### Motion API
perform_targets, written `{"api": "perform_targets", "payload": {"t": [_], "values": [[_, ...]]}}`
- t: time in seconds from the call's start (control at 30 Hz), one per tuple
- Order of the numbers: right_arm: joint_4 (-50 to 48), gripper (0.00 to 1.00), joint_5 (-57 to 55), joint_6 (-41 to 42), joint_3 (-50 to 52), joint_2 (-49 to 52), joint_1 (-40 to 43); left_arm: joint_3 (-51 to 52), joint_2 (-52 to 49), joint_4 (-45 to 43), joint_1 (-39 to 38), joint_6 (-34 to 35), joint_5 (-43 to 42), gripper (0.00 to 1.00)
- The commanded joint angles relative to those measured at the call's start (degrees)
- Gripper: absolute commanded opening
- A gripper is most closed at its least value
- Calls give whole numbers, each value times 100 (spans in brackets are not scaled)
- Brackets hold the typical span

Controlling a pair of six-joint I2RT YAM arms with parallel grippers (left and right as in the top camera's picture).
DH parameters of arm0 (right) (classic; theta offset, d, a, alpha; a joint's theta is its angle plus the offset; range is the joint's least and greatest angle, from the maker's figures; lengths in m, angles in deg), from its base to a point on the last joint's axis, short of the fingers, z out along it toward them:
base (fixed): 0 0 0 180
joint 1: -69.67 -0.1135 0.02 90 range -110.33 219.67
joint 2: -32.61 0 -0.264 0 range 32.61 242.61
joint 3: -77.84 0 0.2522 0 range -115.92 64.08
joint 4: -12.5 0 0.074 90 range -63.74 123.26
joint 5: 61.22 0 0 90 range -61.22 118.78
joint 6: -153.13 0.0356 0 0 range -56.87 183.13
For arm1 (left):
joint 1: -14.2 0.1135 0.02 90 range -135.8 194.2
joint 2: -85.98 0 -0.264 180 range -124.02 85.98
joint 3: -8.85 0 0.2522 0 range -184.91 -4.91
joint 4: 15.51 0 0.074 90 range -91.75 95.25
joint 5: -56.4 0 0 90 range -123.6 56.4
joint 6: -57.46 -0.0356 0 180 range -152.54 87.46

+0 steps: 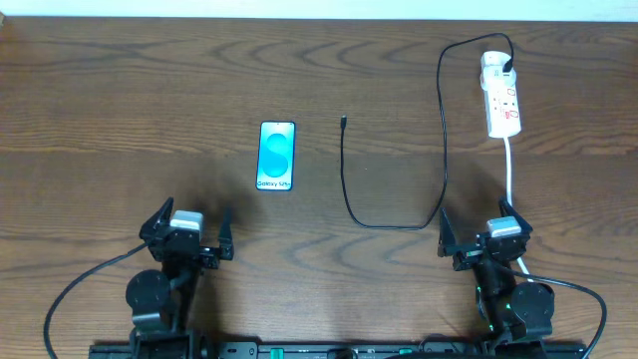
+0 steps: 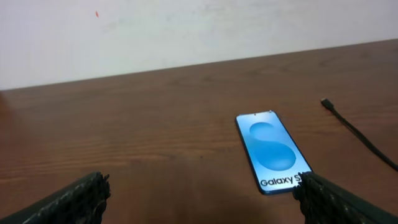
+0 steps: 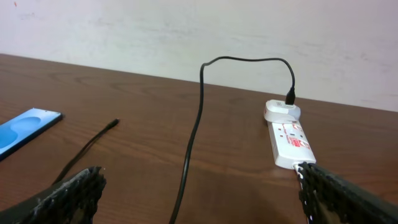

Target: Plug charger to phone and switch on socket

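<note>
- The left arm sits folded low over its base at the 6 o'clock edge of the bench (image 1: 100, 120). Its wrist is level and the left gripper (image 1: 195, 217) aims toward 12 o'clock.
- Its jaws are spread wide, with nothing between them.
- The right arm mirrors that pose. The right gripper (image 1: 477, 221) is also gaping wide and holds nothing.
- The phone (image 1: 276, 157) lies flat, screen up, at about 1 o'clock from the left gripper and apart from it.
- The charger (image 1: 444, 130) has its connector tip (image 1: 342, 121) on the bench at 3 o'clock from the phone's far end, near but not touching.
- Its cable loops past the right gripper and runs up to the plug (image 1: 510, 68), seated in the far end of the socket (image 1: 501, 100).
- The socket lies at 12 o'clock from the right gripper, well apart (switch positions too small to tell).
</note>
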Motion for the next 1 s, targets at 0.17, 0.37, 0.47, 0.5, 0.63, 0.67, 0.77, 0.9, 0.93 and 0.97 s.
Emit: {"api": "perform_targets", "payload": {"t": [0.17,0.37,0.47,0.5,0.63,0.67,0.77,0.9,0.93,0.97], "values": [[-457,99,-68,-116,-7,-13,-46,-1027,-776,-48,-17,-24,-4,98],[-424,99,-70,-66,-310,2,-46,-1578,-1434,-46,-17,-35,-9,98],[-221,99,-70,92,-621,94,-46,-1832,-1744,-42,-17,-33,-9,98],[-149,99,-68,109,-715,142,-46,-1917,-1836,-17,-17,-33,-9,98],[219,99,-68,125,-1272,551,-46,-2304,-2177,223,-17,-13,-13,98],[286,99,-68,122,-1410,675,-46,-2393,-2247,299,-17,-11,-13,98],[455,99,-20,122,-1823,1113,-46,-2653,-2476,494,-17,63,-37,98],[831,99,192,122,-2450,1821,-46,-3016,-2765,828,-17,72,-166,98],[918,99,238,122,-2601,2000,-46,-3110,-2841,914,-17,72,-175,98],[1021,99,280,122,-2785,2212,-46,-3215,-2938,1008,-17,72,-177,98]]}}
